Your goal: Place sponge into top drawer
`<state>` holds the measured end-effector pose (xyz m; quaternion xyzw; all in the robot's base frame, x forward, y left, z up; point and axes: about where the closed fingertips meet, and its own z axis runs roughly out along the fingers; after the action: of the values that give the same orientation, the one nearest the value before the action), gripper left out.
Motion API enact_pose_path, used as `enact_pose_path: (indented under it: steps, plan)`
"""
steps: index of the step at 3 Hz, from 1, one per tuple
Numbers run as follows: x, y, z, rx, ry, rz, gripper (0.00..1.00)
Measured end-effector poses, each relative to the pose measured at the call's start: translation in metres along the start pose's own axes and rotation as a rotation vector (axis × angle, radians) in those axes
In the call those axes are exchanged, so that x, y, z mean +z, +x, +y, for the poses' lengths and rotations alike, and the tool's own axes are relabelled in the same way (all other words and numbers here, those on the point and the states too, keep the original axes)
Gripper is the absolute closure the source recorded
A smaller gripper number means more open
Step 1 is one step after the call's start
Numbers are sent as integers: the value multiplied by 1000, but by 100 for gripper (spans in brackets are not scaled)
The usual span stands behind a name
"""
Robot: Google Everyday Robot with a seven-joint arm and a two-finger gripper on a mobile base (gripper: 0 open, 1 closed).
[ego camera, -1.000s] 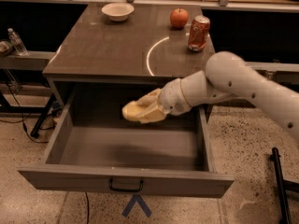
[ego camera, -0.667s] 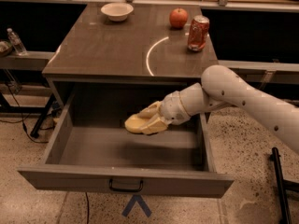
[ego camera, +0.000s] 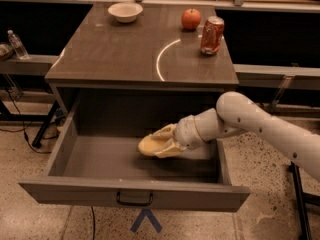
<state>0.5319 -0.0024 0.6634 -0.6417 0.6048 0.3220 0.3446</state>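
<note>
The top drawer [ego camera: 95, 160] is pulled wide open under the brown tabletop, with its dark handle [ego camera: 134, 199] on the front panel. My gripper [ego camera: 162, 142] reaches in from the right and sits low inside the drawer, near its middle right. It is shut on the pale yellow sponge [ego camera: 146, 147], whose left end sticks out past the fingers, close above the drawer floor. I cannot tell whether the sponge touches the floor.
On the tabletop [ego camera: 115, 54] stand a white bowl [ego camera: 125, 11], a red apple [ego camera: 190, 19] and a red soda can [ego camera: 212, 35]. A water bottle [ego camera: 16, 44] stands on a shelf at the far left. The drawer's side walls flank my gripper.
My gripper has moved down and slightly forward into the drawer with the sponge in it, from above the drawer's back to near its floor.
</note>
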Motion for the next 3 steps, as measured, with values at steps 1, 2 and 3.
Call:
enact_pose_path:
  steps: [1,2,3]
  plan:
    - [2,-1,0,-3,-1,-1,74]
    - [4,-1,0,-3,-4,-2,51]
    - [6,-2,1,-4,-8,-3,28]
